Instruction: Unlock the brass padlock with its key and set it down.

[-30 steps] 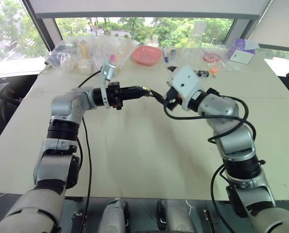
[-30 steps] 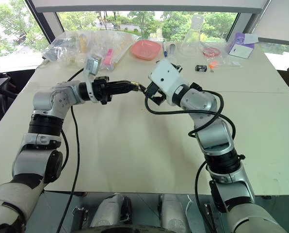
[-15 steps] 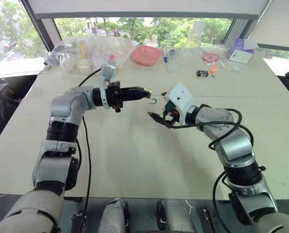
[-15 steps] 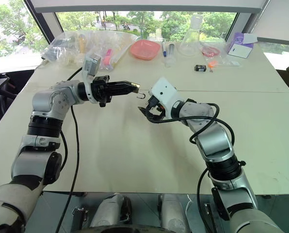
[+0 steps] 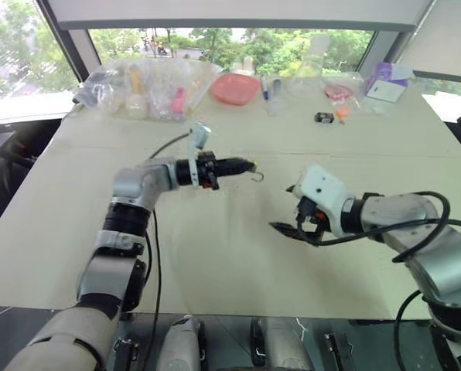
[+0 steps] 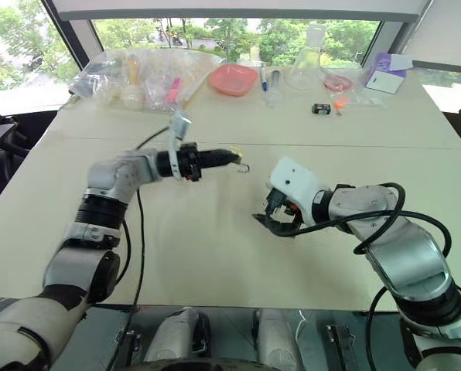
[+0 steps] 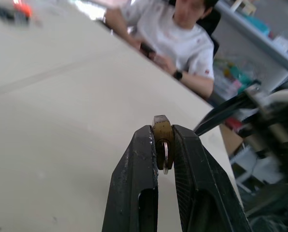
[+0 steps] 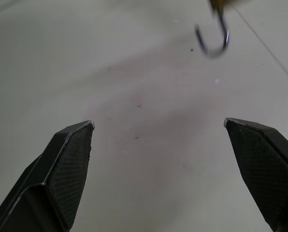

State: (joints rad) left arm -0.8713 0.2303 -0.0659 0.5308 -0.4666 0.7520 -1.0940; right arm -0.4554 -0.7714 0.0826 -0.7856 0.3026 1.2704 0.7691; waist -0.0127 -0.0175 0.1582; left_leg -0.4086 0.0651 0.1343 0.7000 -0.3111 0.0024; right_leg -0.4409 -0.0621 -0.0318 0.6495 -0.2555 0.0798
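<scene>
Left wrist view: brass padlock clamped betw left gripper fingertips, shackle seemingly open; right gripper fingers wide apart.

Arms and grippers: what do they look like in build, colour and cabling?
Both arms are silver-grey metal segments with black joint bands. A loose black cable runs along the left arm, and another loops around the right arm. Each wrist carries a white camera housing. The left gripper has two slim, textured black fingers tapering to narrow tips. The right gripper has black fingers with cross-hatched pads.
</scene>
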